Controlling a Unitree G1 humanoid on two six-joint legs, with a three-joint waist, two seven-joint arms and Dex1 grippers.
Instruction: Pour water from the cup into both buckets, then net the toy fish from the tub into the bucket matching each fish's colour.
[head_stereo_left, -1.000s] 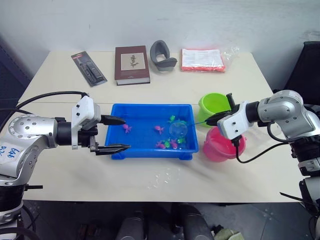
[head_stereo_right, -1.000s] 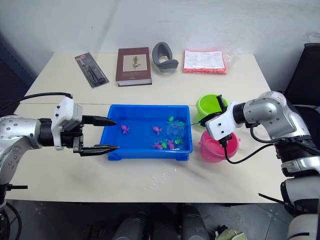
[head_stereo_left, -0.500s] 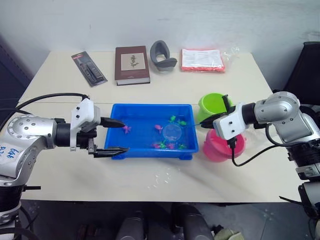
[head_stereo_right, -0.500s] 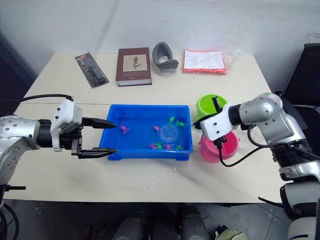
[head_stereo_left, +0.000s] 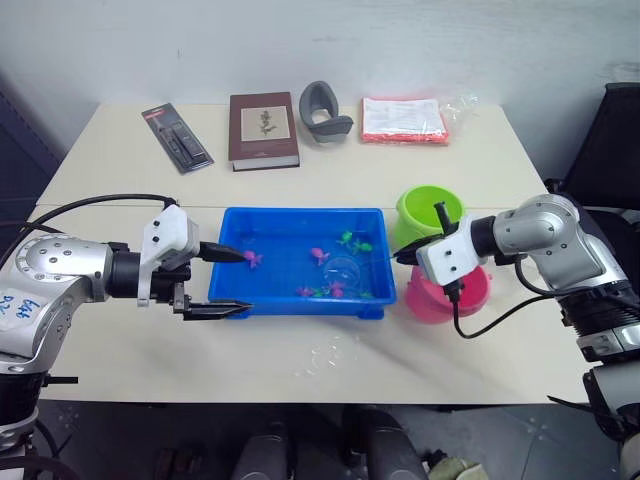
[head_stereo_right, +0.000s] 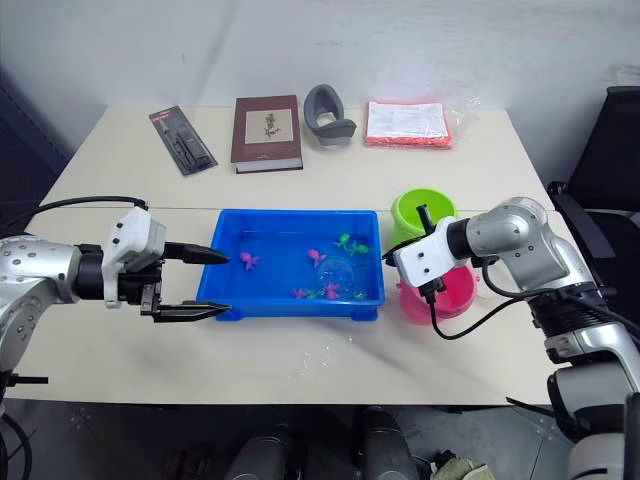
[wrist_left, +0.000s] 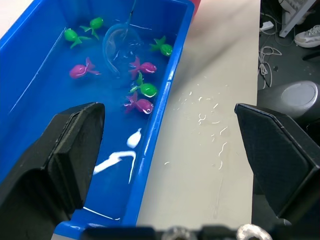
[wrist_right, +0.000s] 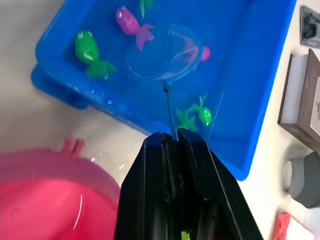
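Sitting mid-table, the blue tub (head_stereo_left: 235, 218) holding water and small green and pink toy fish (wrist_left: 141, 105). Standing just right of it, the lime-green bucket (head_stereo_left: 427, 212) behind the pink bucket (head_stereo_left: 444, 296). Hovering spread wide at the tub's left end, left gripper (head_stereo_left: 222, 281). Pinching the net (wrist_right: 165, 52) handle, right gripper (wrist_right: 172, 139), hoop dipping among the fish.
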